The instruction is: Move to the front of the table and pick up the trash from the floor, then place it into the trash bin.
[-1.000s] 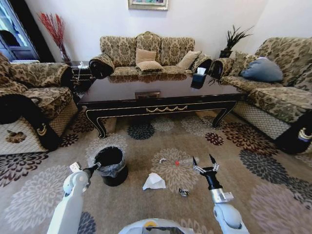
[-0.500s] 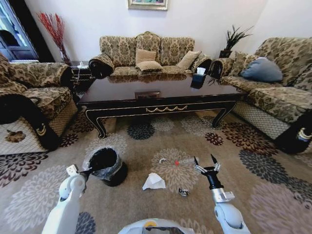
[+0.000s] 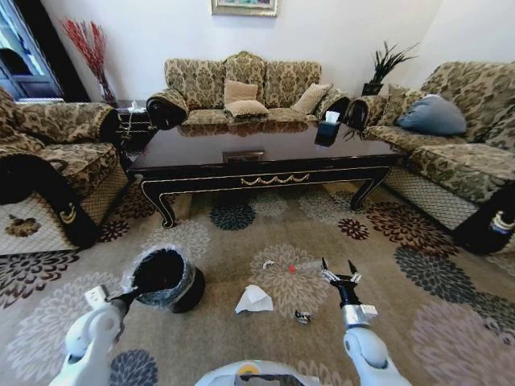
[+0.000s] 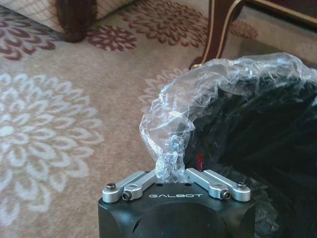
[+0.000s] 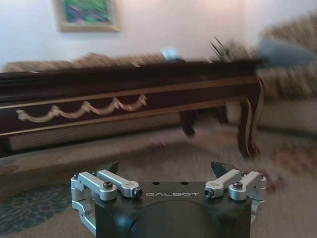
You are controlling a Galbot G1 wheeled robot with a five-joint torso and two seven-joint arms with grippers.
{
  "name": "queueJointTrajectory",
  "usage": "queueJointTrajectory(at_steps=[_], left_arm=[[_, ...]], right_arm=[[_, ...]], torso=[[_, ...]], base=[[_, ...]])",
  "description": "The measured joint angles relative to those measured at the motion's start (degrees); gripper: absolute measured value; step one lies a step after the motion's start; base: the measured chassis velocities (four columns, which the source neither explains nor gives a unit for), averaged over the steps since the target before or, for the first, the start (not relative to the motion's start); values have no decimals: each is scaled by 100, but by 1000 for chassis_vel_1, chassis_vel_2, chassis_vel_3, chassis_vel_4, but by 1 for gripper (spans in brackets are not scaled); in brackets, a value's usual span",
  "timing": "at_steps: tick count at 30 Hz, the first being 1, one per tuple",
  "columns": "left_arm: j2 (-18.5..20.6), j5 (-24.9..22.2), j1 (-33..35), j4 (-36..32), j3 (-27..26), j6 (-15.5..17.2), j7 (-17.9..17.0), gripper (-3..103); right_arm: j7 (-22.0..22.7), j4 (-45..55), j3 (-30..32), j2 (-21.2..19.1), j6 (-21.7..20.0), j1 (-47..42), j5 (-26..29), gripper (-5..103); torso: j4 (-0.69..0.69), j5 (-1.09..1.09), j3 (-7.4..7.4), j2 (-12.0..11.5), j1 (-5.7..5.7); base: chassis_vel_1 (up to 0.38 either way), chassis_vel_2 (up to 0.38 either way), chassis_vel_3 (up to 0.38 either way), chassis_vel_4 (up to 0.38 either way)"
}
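Note:
The black trash bin leans on the patterned carpet, its mouth tipped toward my left arm. My left gripper is shut on the bin's crinkled clear liner at the rim. The trash lies between my arms: a crumpled white tissue, a clear plastic piece with red and a small dark wrapper. My right gripper hovers open just right of the plastic piece, holding nothing, and faces the dark wood table. The table stands beyond the trash.
A carved table leg rises close behind the bin. Patterned sofas ring the table: an armchair at left, a sofa at the back, another at right. A dark tissue box sits on the tabletop.
My left arm has drawn back and leftward, pulling the bin by its liner so that it slid left and tilted toward me. The right gripper has dropped slightly.

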Motion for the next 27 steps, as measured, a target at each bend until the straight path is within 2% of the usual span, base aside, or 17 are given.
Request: queueJointTrajectory(at_steps=[2, 4, 6, 8, 9, 10, 11, 16, 18, 20, 22, 27], left_arm=[[-43, -220, 118, -235, -265, 0, -24, 2], [-56, -285, 149, -305, -343, 0, -30, 2], [-119, -461, 296, -635, -609, -18, -43, 2], [-181, -480, 396, -820, -728, -19, -47, 2], [-222, -480, 445, -905, -772, -19, -50, 2], [-222, -480, 445, -905, -772, -19, -50, 2], [-303, -481, 540, -1059, -836, -18, -57, 2], [-462, -457, 708, -1324, -891, -21, -89, 2], [-540, -424, 795, -1425, -905, -22, -120, 2], [-556, -415, 818, -1445, -907, -22, -125, 2], [-619, -389, 896, -1510, -912, -22, -135, 2], [-716, -291, 945, -1595, -878, -25, -155, 2]], right_arm=[[418, -100, -234, -8, -263, 234, 322, 100], [554, -141, -307, -9, -342, 320, 437, 100], [1239, -406, -623, 27, -722, 805, 1096, 100], [1764, -658, -764, 96, -977, 1213, 1516, 100], [1951, -777, -804, 133, -1059, 1397, 1714, 100], [1951, -777, -804, 133, -1059, 1397, 1714, 100], [2236, -1049, -849, 214, -1181, 1774, 2106, 100], [2603, -1680, -868, 355, -1343, 2462, 2632, 100], [2974, -2012, -818, 423, -1626, 2789, 2805, 100], [3091, -2079, -801, 438, -1710, 2865, 2851, 100], [3452, -2247, -711, 485, -1951, 3098, 3159, 100], [3525, -2412, -542, 547, -2089, 3287, 3449, 100]], torso=[[0, 2, 0, 0, 0], [-1, 1, 0, 0, 0], [-2, 2, 0, 0, 0], [-2, 4, 0, 0, 0], [0, 3, 0, 0, 0], [0, 3, 0, 0, 0], [3, 1, 0, 0, 0], [-2, 1, 0, 0, 0], [-1, 2, 0, 0, 0], [-1, 2, 0, 0, 0], [0, 2, 0, 0, 0], [-2, 2, 0, 0, 0]], base=[[0, 0, 0, 0], [0, 0, 0, 0], [0, 0, 0, 0], [0, 0, 0, 0], [0, 0, 0, 0], [0, 0, 0, 0], [0, 0, 0, 0], [0, 0, 0, 0], [0, 0, 0, 0], [0, 0, 0, 0], [0, 0, 0, 0], [0, 0, 0, 0]])
